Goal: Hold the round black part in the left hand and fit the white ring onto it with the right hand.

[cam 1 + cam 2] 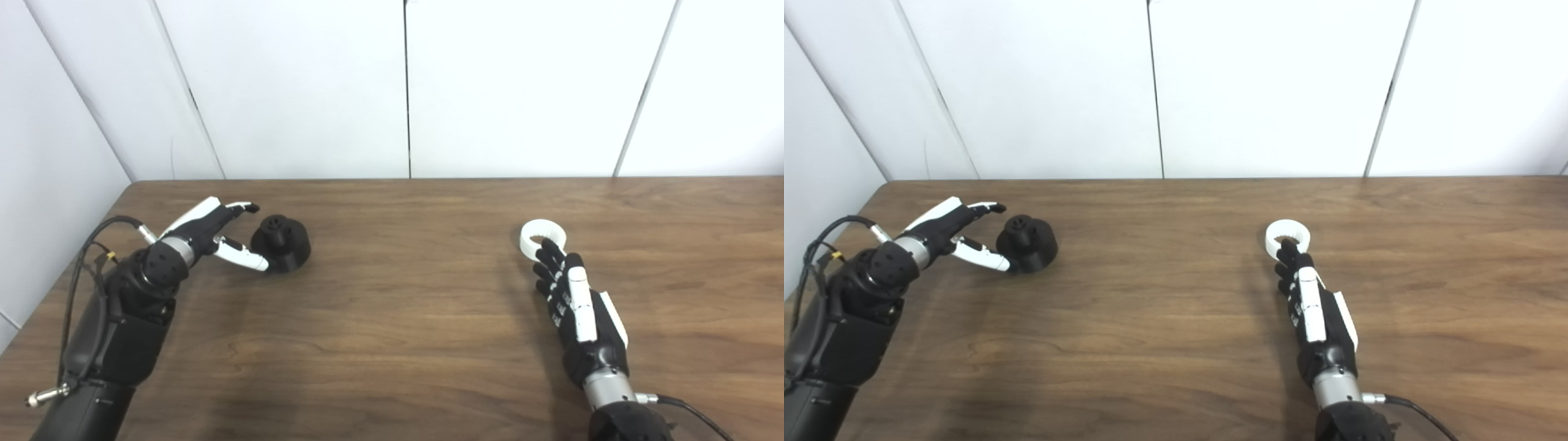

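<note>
The round black part [281, 242] rests on the wooden table [404, 318] at the left, with a small knob on top. My left hand [211, 236] is open just left of it, fingers spread on either side, the thumb tip close to its near rim. The white ring [541, 237] lies flat on the table at the right. My right hand [572, 297] reaches toward it from the near side, fingers stretched out and open, their tips at the ring's near edge and partly covering it. Neither hand holds anything.
White wall panels [404, 86] stand behind the table's far edge. A side wall runs along the table's left edge beside my left arm. Cables hang from both forearms.
</note>
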Controlling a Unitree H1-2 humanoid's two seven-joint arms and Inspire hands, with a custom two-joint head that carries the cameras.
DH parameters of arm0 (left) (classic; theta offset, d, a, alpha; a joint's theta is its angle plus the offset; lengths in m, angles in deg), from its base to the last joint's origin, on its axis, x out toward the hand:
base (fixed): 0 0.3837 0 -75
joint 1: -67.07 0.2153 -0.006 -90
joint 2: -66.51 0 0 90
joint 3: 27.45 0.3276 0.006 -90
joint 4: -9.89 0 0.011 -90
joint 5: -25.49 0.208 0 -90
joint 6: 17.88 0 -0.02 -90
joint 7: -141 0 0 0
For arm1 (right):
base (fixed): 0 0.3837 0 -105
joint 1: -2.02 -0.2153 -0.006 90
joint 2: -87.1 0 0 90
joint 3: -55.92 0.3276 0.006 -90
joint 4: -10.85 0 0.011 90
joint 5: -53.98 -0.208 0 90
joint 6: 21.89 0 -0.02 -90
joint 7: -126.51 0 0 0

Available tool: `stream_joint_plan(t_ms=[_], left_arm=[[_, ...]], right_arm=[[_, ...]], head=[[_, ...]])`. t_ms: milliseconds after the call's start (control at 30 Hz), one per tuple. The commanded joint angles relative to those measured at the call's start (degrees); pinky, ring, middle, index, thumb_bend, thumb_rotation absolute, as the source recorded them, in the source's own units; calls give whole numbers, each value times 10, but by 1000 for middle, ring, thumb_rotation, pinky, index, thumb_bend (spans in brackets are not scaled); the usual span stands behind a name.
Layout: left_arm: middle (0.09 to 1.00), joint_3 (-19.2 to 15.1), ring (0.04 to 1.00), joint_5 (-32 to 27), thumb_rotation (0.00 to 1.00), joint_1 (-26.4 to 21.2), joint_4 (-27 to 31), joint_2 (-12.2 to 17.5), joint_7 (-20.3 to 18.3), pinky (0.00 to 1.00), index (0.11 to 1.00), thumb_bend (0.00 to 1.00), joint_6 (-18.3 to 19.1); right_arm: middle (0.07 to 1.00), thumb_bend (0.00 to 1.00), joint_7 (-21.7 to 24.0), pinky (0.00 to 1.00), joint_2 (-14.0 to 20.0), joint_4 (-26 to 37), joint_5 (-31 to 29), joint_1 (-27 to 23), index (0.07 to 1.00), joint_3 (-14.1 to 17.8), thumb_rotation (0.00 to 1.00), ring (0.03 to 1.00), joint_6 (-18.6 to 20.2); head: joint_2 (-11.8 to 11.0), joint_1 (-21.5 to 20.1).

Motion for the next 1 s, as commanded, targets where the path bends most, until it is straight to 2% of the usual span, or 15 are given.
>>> stream_joint_plan(t_ms=[0, 167, 467, 967], left_arm=[[991, -2, 1000, -8, 211, -33, 1, 14, 20, 1000, 921, 1000, -3], [994, 7, 1000, -10, 237, -33, 4, 17, 21, 1000, 926, 1000, -2], [1000, 12, 1000, -9, 230, -34, 2, 14, 22, 1000, 939, 1000, -2], [1000, 31, 1000, -15, 229, -35, -13, 12, 37, 984, 965, 1000, -3]], right_arm=[[933, 518, 2, 984, -5, 15, -3, -11, 921, -1, 1000, 945, -21], [937, 524, 3, 992, -4, 17, -3, -8, 920, -2, 1000, 949, -21], [922, 534, -6, 968, -9, 25, 2, -7, 907, -1, 1000, 935, -9], [929, 546, -4, 955, -5, 33, -1, -2, 910, 0, 1000, 939, -11]], head=[[1, 1], [3, -1], [4, -6], [8, -10]])
